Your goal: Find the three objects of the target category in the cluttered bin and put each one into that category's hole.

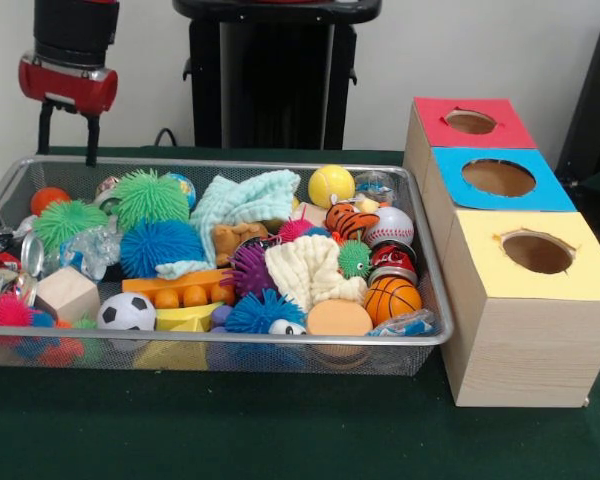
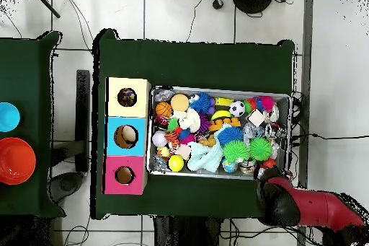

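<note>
Three boxes sit in a row just beside the bin, and the yellow-topped one nearest the front camera carries the hole we care about; in the overhead view something dark already shows inside it. We read the row's place against the bin's short side as keeping each drop short. The gripper hangs above the bin's far corner, opposite end from the boxes, its two dark fingers parted and holding nothing, clear of the clutter so the contents stay visible. One crinkled clear-and-coloured wad lies at the bin's front corner near the yellow box. Another possible wad sits among the spiky balls; we cannot confirm it.
</note>
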Robot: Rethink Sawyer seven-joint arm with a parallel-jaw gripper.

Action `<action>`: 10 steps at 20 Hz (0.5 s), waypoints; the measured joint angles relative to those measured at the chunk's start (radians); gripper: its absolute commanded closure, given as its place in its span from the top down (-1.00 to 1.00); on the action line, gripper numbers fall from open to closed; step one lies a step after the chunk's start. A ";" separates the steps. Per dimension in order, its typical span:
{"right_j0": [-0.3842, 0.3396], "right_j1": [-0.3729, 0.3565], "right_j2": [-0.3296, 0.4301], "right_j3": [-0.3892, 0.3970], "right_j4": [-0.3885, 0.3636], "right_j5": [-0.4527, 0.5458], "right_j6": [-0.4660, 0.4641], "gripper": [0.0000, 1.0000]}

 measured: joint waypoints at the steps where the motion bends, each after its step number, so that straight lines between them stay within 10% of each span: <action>1: 0.003 0.003 0.000 0.000 0.000 -0.001 0.000 1.00; 10: 0.060 0.100 -0.017 -0.006 0.000 -0.110 0.000 1.00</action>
